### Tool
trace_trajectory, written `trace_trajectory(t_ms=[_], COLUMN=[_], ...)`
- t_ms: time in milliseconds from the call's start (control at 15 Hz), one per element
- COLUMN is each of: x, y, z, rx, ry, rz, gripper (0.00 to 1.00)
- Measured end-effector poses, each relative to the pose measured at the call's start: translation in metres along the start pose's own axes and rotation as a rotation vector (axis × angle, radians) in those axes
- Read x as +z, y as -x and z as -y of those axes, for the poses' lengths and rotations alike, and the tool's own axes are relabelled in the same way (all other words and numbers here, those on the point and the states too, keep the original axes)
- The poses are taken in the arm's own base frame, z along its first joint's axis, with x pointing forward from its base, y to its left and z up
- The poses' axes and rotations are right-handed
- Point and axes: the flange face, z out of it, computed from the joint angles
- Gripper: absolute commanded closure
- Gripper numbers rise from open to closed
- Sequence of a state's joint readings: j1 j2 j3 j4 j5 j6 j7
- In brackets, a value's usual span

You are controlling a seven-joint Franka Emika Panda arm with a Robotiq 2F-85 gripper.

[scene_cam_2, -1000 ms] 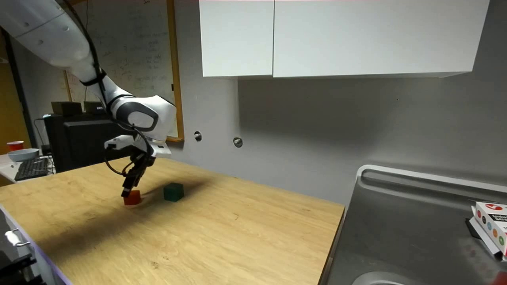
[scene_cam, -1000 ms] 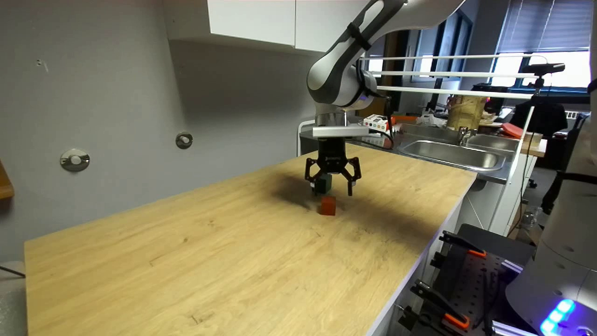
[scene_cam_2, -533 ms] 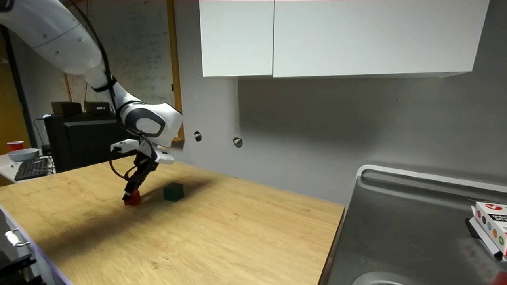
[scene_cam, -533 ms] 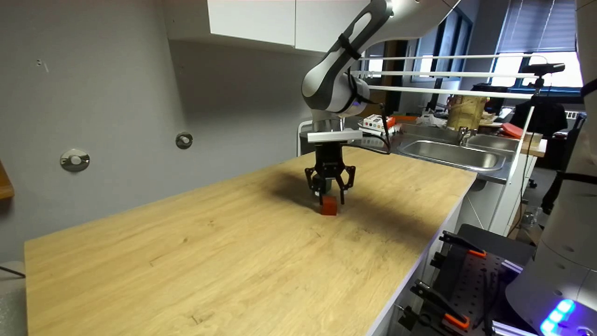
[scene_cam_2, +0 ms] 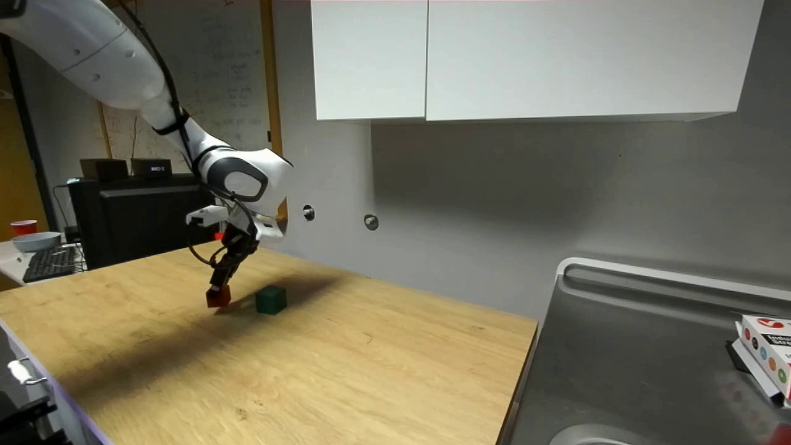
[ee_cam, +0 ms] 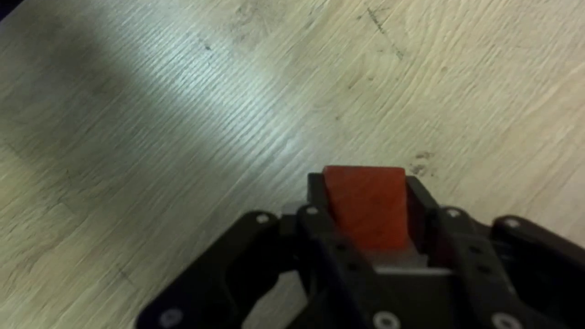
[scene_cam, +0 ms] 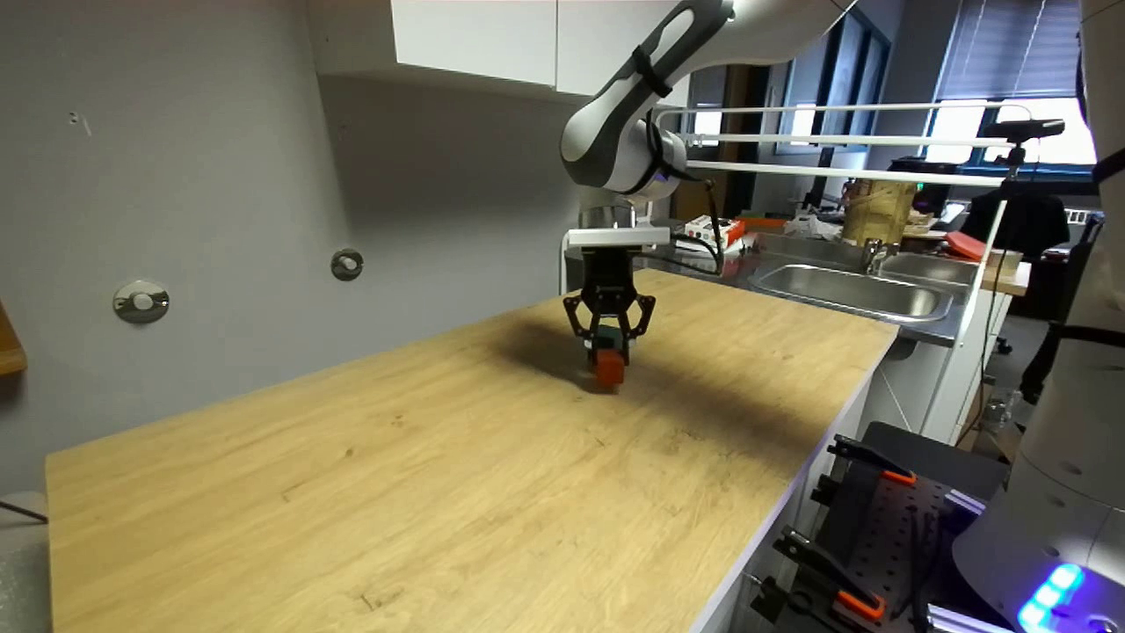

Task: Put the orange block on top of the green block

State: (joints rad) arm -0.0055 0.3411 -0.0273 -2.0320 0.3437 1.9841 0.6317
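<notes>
The orange block (ee_cam: pixel 368 205) is pinched between both fingers of my gripper (scene_cam: pixel 609 356), filling the gap in the wrist view. In both exterior views the orange block (scene_cam_2: pixel 218 298) hangs at the fingertips and appears slightly off the table. The green block (scene_cam_2: pixel 271 300) rests on the table, a short way to the right of the held block in that exterior view. From the opposite side, the green block (scene_cam: pixel 608 336) sits behind my gripper and is mostly covered by it. The wrist view does not show the green block.
The wooden table (scene_cam: pixel 395 492) meets a grey wall along its back. White cabinets (scene_cam_2: pixel 525 62) hang above. A metal sink (scene_cam: pixel 852 294) and a box (scene_cam_2: pixel 769 349) lie beyond the table's end. Black clamps (scene_cam: pixel 826 563) stand by the robot's base.
My gripper came down around the orange block and shut on it. The block has since risen a little and shifted toward the green block, which has stayed put.
</notes>
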Motion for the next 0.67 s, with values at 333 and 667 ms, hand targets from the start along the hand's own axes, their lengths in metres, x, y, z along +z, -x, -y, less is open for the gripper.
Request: trace_trajectory(t_ms=[333, 667], x=[-0.035, -0.061], y=[-0.013, -0.029], z=[0.001, -0.006], rx=[0.01, 0.036], ry=[-0.034, -0.069], rz=[-0.03, -0.054], gripper=[0.82, 0.82])
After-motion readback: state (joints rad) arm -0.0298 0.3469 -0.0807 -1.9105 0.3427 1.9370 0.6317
